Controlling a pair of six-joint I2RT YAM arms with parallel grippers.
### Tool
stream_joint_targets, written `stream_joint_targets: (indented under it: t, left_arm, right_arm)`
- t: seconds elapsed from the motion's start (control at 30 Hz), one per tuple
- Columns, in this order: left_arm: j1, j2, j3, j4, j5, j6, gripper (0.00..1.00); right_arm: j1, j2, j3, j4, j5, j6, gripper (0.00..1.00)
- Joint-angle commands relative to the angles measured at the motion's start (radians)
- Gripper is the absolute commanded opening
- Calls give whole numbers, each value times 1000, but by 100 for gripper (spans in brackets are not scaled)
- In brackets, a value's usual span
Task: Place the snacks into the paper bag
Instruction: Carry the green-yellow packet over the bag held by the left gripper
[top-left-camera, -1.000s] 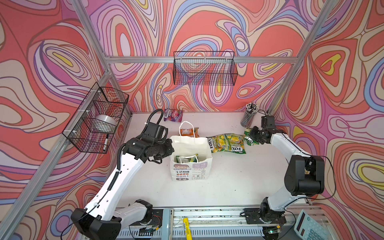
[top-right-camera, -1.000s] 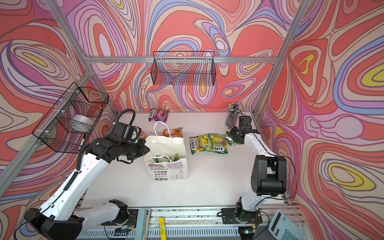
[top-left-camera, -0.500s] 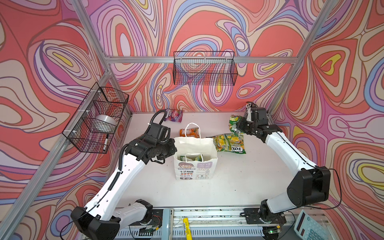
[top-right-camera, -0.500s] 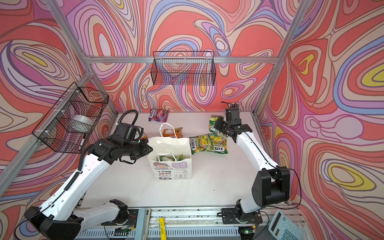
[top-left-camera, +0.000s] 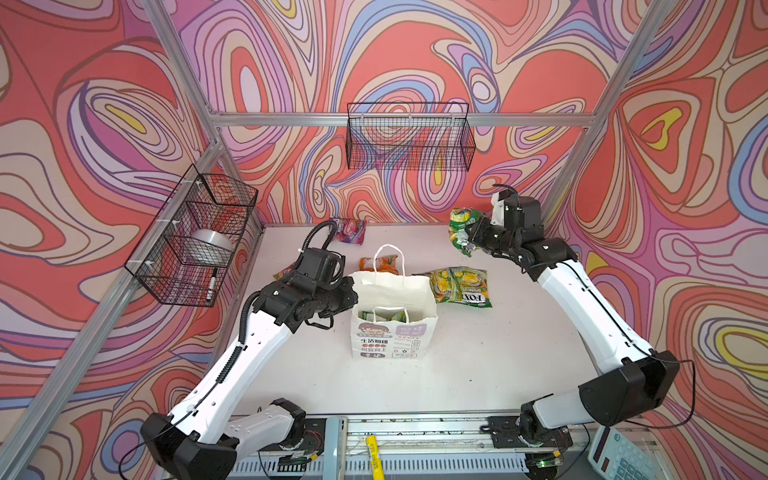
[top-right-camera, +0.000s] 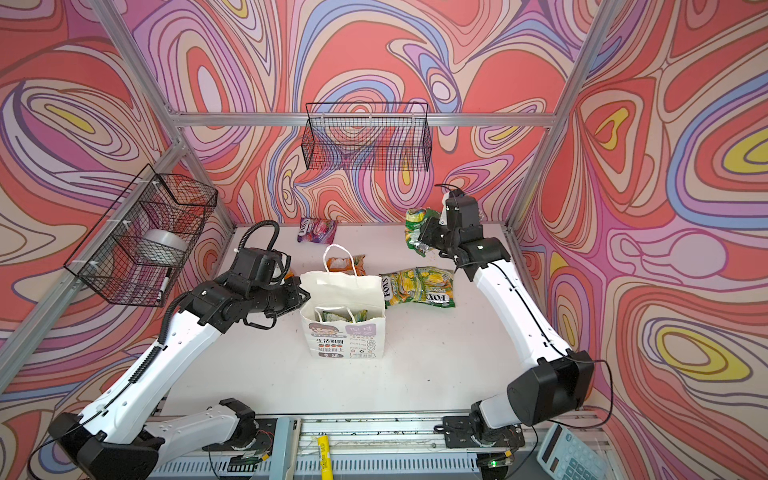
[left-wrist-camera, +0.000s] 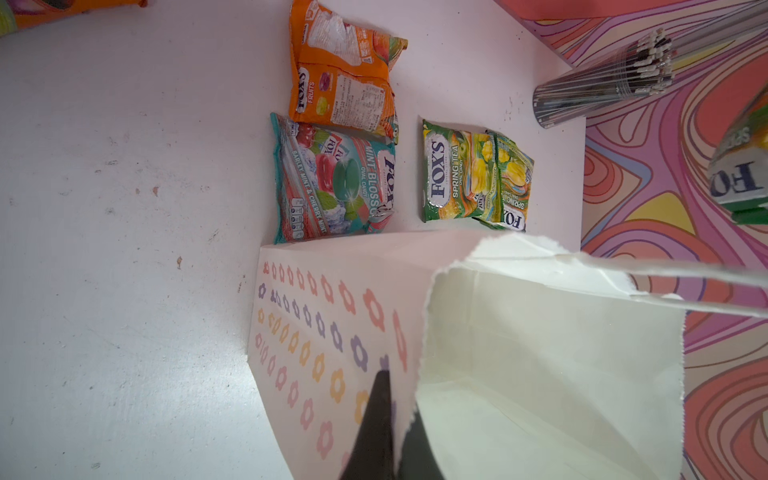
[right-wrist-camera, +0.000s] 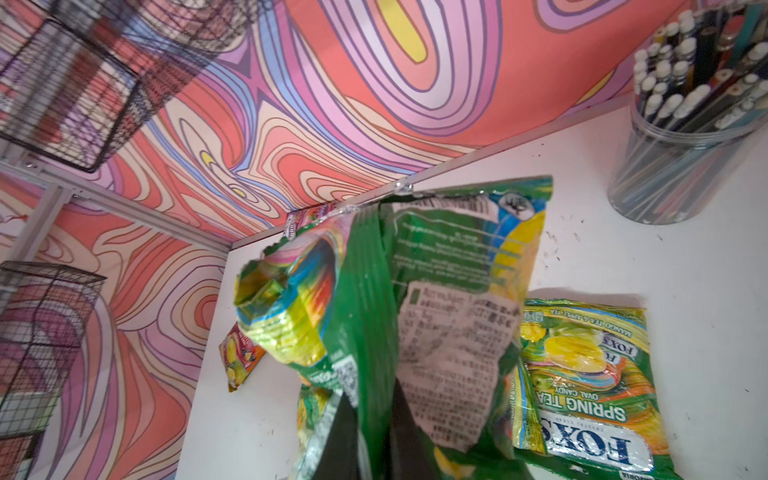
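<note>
Green crumpled packet (top-left-camera: 462, 230) hangs clamped in the right claw (top-left-camera: 473, 240), above the tabletop (top-left-camera: 478, 353); left claw (top-left-camera: 352, 296) pinches the paper bag (top-left-camera: 390, 291) rim (bag upright).

White paper bag (top-left-camera: 392, 291) upright, mouth open, rim pinched in my left gripper (top-left-camera: 352, 296), green snack packet (top-left-camera: 460, 224) crumpled, aloft in my right gripper (top-left-camera: 470, 239), yellow-green packets (top-left-camera: 461, 284) flat beside the bag

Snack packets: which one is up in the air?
The green packet, pinched by the right end effector above the table's back right corner. The others lie on the table or sit inside the bag.
</note>
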Motion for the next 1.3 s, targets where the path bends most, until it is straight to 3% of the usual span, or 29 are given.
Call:
stream_joint_targets:
  t: [0.0, 0.2, 0.4, 0.53, 0.9, 1.07, 1.27]
  left_arm:
    - [-8, 18, 5, 34, 3, 16, 0]
    - [-20, 48, -15, 93, 18, 3, 0]
    - [-41, 89, 12, 88, 29, -13, 0]
    - [-61, 99, 12, 113, 33, -29, 0]
    - [-67, 132, 70, 51, 15, 19, 0]
    - [-66, 153, 99, 32, 13, 57, 0]
    - [-66, 118, 79, 27, 29, 72, 0]
  right_arm:
    - [20, -69, 37, 16, -55, -30, 0]
    - [56, -72, 148, -39, -150, -89, 0]
    - [157, -99, 259, -58, -221, -107, 0]
    - [214, -130, 190, -6, -254, -74, 0]
    - [514, -79, 43, 106, -223, -96, 0]
    - [528, -124, -124, 190, -188, -30, 0]
    - [527, -110, -207, 192, -117, -3, 0]
